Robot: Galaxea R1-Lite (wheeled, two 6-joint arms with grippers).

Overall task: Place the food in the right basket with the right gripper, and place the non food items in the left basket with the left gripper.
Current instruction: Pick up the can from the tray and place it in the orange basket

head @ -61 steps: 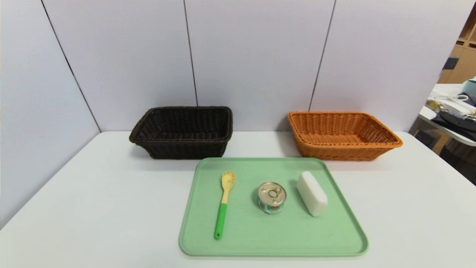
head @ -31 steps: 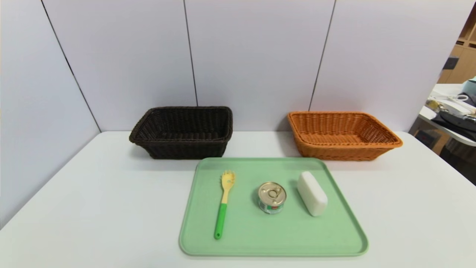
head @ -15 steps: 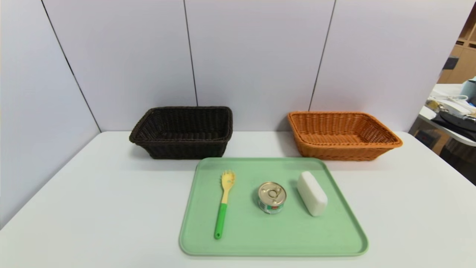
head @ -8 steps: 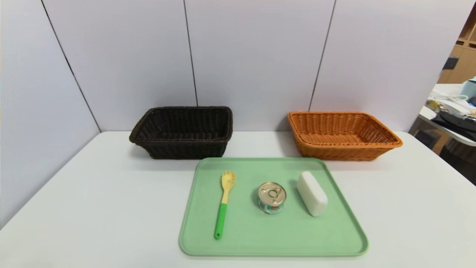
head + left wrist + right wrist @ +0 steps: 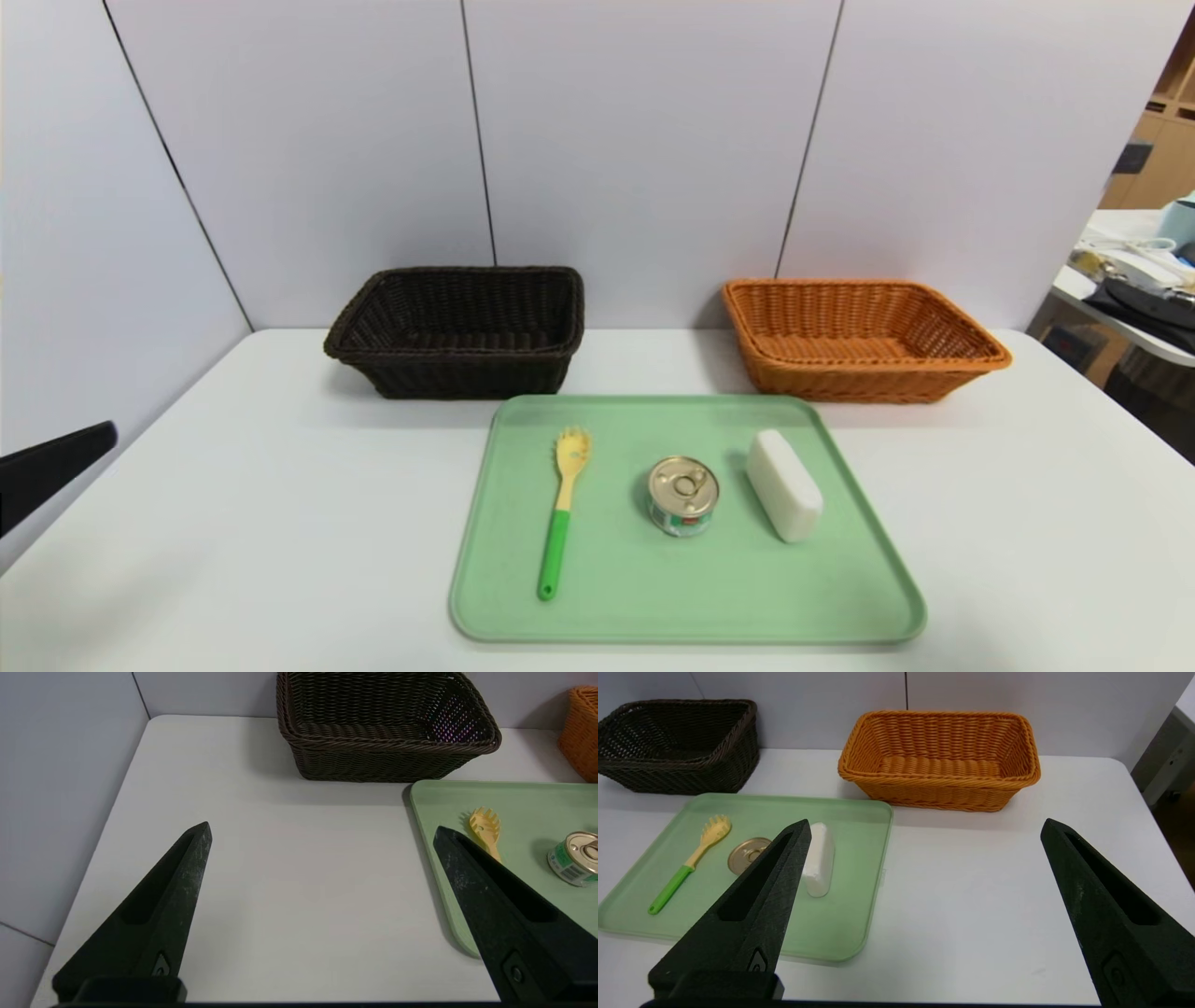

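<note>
We list fork [image 5: 560,523], tin [image 5: 682,495] and block [image 5: 784,485] on the tray [image 5: 686,611], lower centre, presumably awaiting sorting. Left gripper [image 5: 322,828], left edge, and right gripper [image 5: 927,823], outside the head view: both wide, empty, likely for grasping.

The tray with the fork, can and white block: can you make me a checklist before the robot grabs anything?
Left gripper open and holding nothing: ok
Right gripper open and holding nothing: ok
Can sitting upright on the green tray: ok
Fork already in the dark basket: not ok
White block dry: cannot tell
</note>
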